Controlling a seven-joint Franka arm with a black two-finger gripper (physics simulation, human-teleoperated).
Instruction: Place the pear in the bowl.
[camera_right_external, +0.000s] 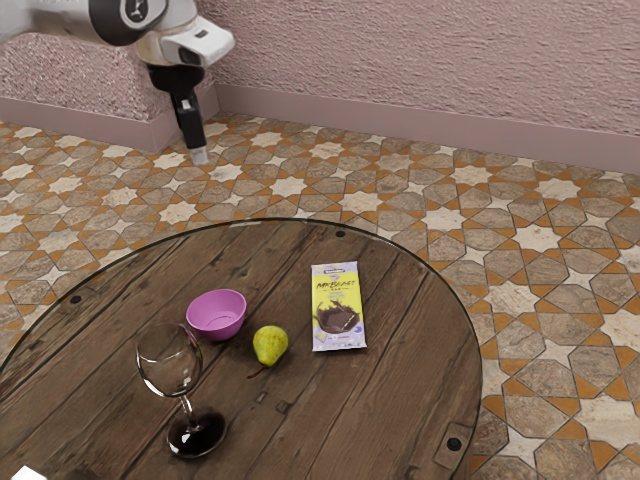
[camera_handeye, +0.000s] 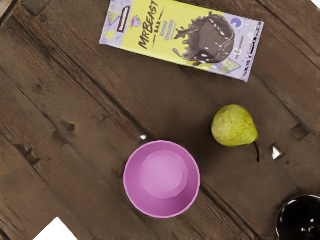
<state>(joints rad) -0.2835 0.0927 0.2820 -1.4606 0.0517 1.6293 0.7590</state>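
Wooden table (camera_right_external: 400, 390); round bowl (camera_handeye: 164, 175), speckled pear (camera_handeye: 233, 126) nearby

The arm (camera_right_external: 70, 18) comes in from the exterior view's upper left, its pale link running nearly level across the top edge. A rounded black joint cover (camera_right_external: 137, 12) with a white emblem sits near the bend. Beyond it, the white wrist housing (camera_right_external: 190, 42) angles toward the exterior view's right. From beneath that hangs the black pincer (camera_right_external: 199, 156), held high and pointing down, leaning slightly, its narrow body ending in a pale tip.
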